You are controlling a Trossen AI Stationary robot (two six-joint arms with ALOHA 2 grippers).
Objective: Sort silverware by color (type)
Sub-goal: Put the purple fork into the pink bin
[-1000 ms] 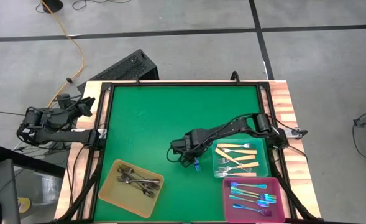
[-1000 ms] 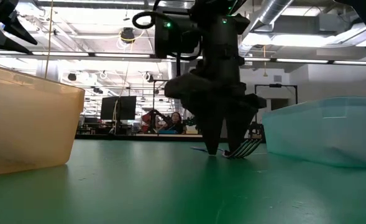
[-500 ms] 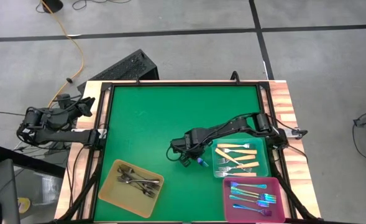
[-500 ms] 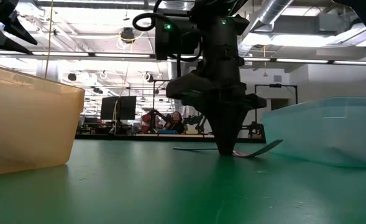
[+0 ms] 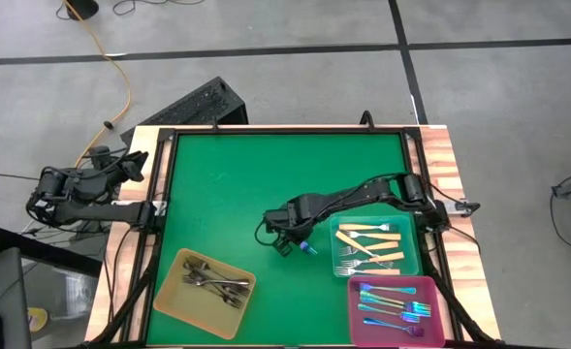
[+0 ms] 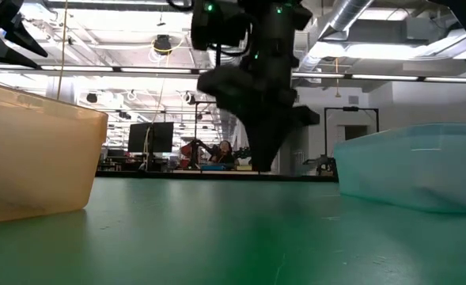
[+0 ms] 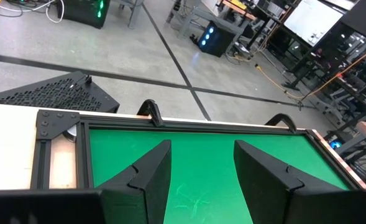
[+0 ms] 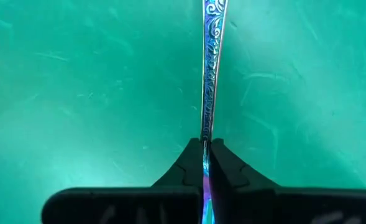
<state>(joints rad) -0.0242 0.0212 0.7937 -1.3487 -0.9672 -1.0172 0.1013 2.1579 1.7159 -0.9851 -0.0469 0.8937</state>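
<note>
An iridescent blue-purple fork [image 8: 209,68] is held over the green mat, with my right gripper [image 8: 205,147] shut on it; the high view shows this gripper [image 5: 293,242] near the mat's middle, just left of the teal tray [image 5: 413,262], with a blue bit of the fork [image 5: 309,249] beside it. In the low view its fingertips [image 6: 259,165] hang above the mat. My left gripper [image 7: 201,177] waits open beyond the table's left edge [image 5: 130,170]. My right gripper pinches the fork's patterned handle [image 8: 206,134] between its two fingers, which come from above and point down. The handle runs on level past the fingertips. The fork's other end is hidden under the fingers. The fork is lifted clear of the mat.
A yellow tray [image 5: 174,301] with dark-grey forks sits at the near left. The teal tray holds cream-handled forks [image 5: 367,242]. A pink tray [image 5: 358,320] with blue-purple forks [image 5: 394,305] stands at the near right. Bare green mat [image 5: 266,174] spreads over the far half.
My right gripper has shut on the blue-purple fork that lay on the mat between its open fingers. It has then risen and drifted a little toward the table's left edge. The fork has come up off the mat with it.
</note>
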